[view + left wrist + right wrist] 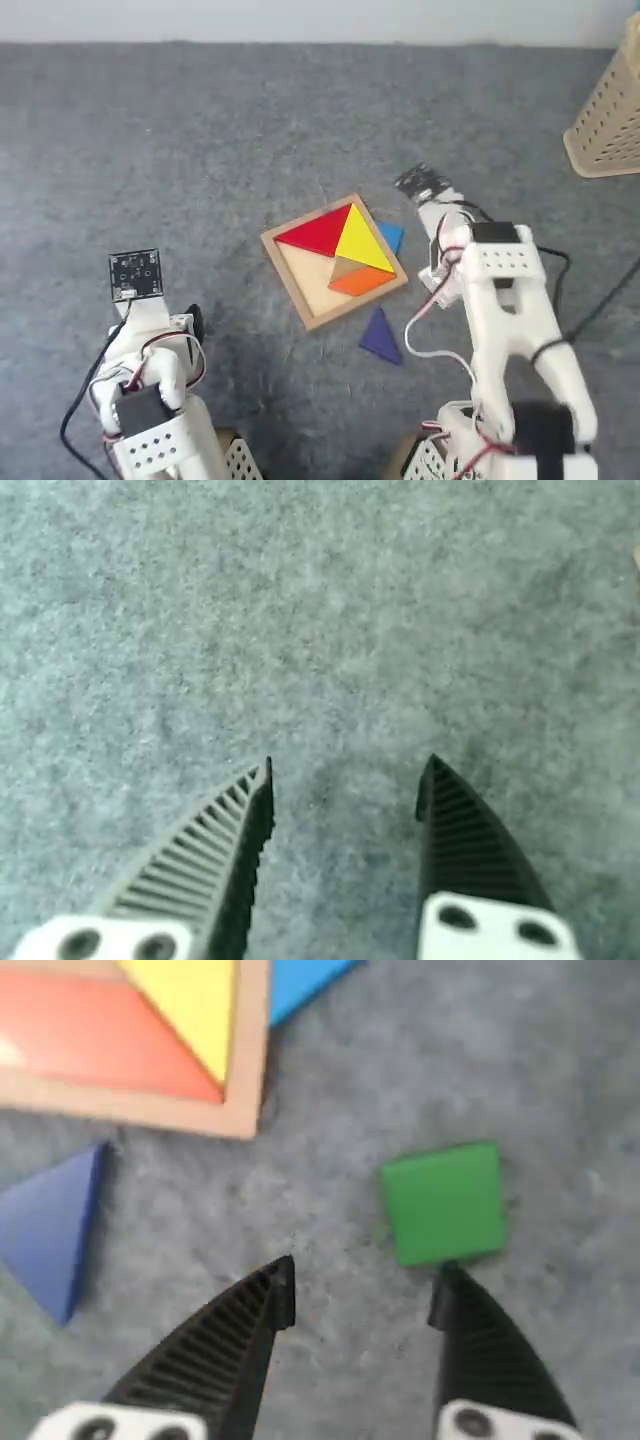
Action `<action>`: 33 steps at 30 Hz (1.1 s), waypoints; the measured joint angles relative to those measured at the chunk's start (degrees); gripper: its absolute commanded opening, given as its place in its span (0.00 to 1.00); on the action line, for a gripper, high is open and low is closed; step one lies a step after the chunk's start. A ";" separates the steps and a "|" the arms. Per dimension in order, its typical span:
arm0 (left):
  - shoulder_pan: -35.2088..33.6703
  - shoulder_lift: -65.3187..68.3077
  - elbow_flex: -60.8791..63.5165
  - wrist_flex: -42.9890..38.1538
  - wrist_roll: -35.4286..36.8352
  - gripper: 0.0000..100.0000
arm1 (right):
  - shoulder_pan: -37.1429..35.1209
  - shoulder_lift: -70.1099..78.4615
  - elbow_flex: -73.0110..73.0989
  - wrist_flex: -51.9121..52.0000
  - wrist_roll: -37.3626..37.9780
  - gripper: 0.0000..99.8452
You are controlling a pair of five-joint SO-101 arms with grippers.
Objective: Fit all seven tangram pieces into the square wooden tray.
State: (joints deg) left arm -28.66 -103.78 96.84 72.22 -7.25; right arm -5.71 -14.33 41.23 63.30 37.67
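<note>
On the high view, the tray [300, 278] sits turned like a diamond at the centre of the grey worktop [200, 150]. A red triangle [318, 232], a yellow triangle [360, 240] and an orange piece [360, 282] fill its upper and right parts, and its lower left is bare wood. A light blue piece [391, 237] lies outside, against the right rim. A dark blue triangle [380, 335] lies loose just below the tray. My right arm [500, 270] stands just right of the tray, and my left arm [150, 350] is at the lower left, well apart from everything.

On the left wrist view, the left claw [350, 763] hangs wide over bare worktop with nothing between its fingers.

On the right wrist view, the right claw [365, 1263] is also wide and empty. The green square [443, 1203] lies flat just beyond it, in line with one finger instead of the gap. The dark blue triangle [50, 1225] lies off to the other side, near the tray corner [245, 1110].

My worry is that offset. If I come down like this, I expect one finger to land on the green square or shove it across the worktop, and the claw would close on nothing. The square is thin and flat, so I judge it could also slip out of a shallow pinch. A wide swing toward the tray could knock the light blue piece or push the tray itself out of place.
</note>
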 measured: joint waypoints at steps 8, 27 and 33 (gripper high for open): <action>0.00 0.00 0.00 0.00 0.00 0.23 | 0.53 10.11 -5.71 0.00 12.92 0.28; 0.00 0.00 0.00 0.00 0.00 0.23 | 4.75 26.46 -20.22 0.26 16.88 0.28; 0.00 0.00 0.00 0.00 0.00 0.23 | 5.01 25.49 -22.68 3.43 16.70 0.28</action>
State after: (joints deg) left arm -28.66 -103.78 96.84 72.22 -7.25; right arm -0.70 11.16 18.55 66.73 54.37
